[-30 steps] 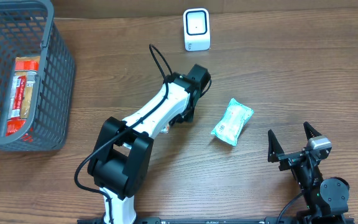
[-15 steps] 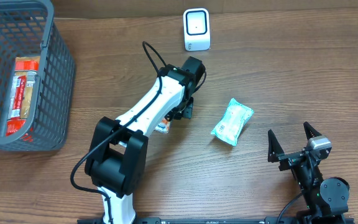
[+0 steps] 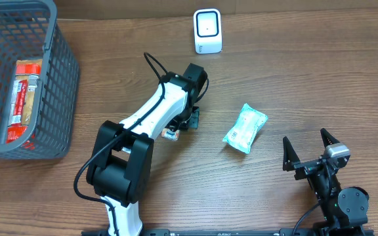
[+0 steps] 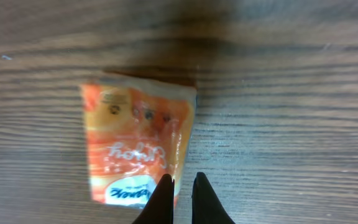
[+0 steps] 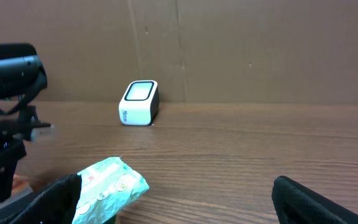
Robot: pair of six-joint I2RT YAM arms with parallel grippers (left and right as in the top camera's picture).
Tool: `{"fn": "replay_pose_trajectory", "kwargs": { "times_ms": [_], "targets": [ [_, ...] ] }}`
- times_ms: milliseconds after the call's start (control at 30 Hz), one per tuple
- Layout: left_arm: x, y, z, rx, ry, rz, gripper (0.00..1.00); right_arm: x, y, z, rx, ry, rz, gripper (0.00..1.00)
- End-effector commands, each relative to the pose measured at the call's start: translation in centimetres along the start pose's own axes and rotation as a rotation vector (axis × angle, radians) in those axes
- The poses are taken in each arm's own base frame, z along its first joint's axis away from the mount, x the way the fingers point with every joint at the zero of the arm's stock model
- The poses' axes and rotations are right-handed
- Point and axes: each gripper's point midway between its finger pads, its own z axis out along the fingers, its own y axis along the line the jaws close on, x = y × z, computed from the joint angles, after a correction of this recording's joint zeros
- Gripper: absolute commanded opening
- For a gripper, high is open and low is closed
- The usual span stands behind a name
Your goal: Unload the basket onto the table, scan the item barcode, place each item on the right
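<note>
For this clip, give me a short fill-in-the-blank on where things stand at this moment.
1. The left gripper has its jaws shut just above the ____ pouch.
2. The right gripper has its jaws ____.
3. The red packet lies inside the gray ____.
4. The green packet lies on the table between the left gripper and the ____ gripper.

Missing words: orange; open; basket; right.
</note>
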Motion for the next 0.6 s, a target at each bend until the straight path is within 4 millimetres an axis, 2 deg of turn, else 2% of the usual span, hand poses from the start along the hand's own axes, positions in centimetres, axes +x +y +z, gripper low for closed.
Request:
{"fn": "replay_pose_trajectory", "kwargs": {
  "times_ms": [0, 567],
  "targets": [
    [0.6, -0.1, 1.0, 0.017, 0.009, 0.019, 0.04, 0.2, -0.2, 0.0, 0.008, -0.003, -0.004, 1.0],
    [0.6, -2.3, 1.0, 0.088, -0.005, 0.042, 0.04, 0.2, -0.2, 0.0, 0.008, -0.003, -0.004, 1.0]
  ]
}}
